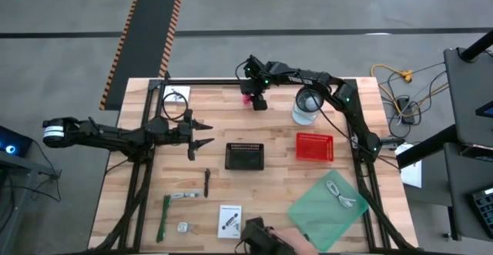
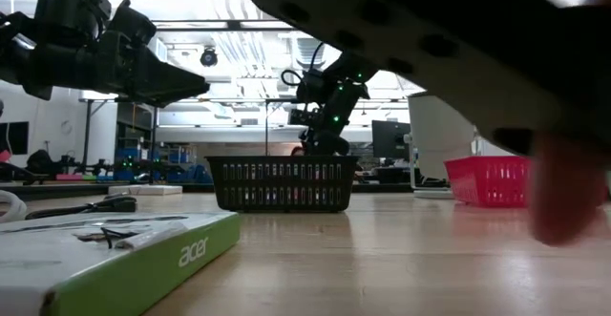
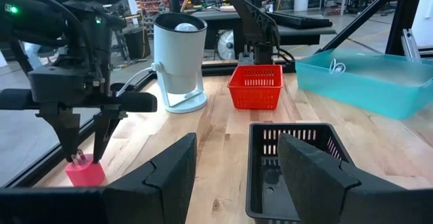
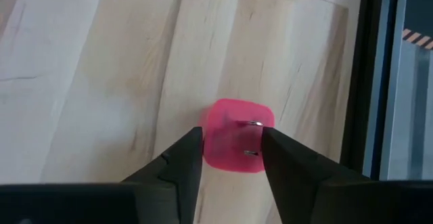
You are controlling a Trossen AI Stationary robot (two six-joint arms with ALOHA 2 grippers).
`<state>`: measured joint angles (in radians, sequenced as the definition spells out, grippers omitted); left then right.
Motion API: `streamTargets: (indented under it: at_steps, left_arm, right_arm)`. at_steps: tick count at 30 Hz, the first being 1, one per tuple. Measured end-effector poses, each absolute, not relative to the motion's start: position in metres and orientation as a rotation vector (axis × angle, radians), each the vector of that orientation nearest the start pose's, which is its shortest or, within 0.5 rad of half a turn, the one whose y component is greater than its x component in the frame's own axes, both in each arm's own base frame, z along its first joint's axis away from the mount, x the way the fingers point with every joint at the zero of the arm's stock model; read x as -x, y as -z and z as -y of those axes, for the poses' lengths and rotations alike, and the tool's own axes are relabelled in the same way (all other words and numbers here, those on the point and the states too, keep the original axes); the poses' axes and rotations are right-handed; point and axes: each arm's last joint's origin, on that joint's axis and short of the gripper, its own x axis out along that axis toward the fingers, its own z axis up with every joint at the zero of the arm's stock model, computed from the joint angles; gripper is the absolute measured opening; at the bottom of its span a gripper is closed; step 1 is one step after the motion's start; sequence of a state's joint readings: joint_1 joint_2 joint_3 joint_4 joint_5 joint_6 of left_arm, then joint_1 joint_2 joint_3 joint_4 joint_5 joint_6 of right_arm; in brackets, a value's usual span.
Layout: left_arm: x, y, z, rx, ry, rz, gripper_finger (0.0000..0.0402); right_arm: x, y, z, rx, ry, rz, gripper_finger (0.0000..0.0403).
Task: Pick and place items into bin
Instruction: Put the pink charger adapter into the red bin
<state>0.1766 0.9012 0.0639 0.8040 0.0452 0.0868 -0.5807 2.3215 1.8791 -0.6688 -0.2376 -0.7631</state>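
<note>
Nearest thing: low view, a green-edged white box (image 2: 115, 259) lying on the counter (image 2: 401, 259), right at the lens.
Writing: "acer" in white letters on the box's green side; no other text can be read.
Person: a blurred hand (image 2: 563, 197) fills the low view's right side; the high view shows it at the counter's near edge (image 1: 285, 239).
Pink cube: on the wood at the far edge, between the right end effector's fingertips (image 4: 233, 143); two metal prongs show on its top.
Right end effector: lowered over the cube (image 1: 258, 99), fingers spread just wider than it, one on each side; whether they press it cannot be told.
Left end effector: raised over the left half of the counter (image 1: 202, 132), fingers spread, holding nothing.
Black basket: middle of the counter (image 1: 245, 156).
Red basket: right of the black one (image 1: 314, 147).
White cylinder device (image 1: 306, 105): far side, just beyond the red basket.
Teal bin: near right corner, a white cable inside (image 1: 327, 201).
Left near side: green strip tool (image 1: 164, 218), dark stick (image 1: 207, 182), white card (image 1: 229, 219).
Only the wrist views show: the prongs; the high view gives a pink spot only.
Only the low view shows: the brand.
</note>
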Motion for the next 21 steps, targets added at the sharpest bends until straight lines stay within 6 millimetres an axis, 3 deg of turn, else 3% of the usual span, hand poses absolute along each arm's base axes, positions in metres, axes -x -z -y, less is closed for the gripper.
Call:
streamTargets:
  at_steps: [11,21]
  left_arm:
    - [-0.1589,-0.1651,-0.027,-0.083,-0.13,-0.04,0.0192]
    - [-0.1589,-0.165,-0.027,-0.083,-0.13,-0.041,0.0192]
  right_arm:
    - [-0.4104,-0.1587,0.261,0.205,-0.098,-1.09,0.0094]
    - [-0.4105,-0.1577,0.2598,0.234,-0.07,-1.126,0.0151]
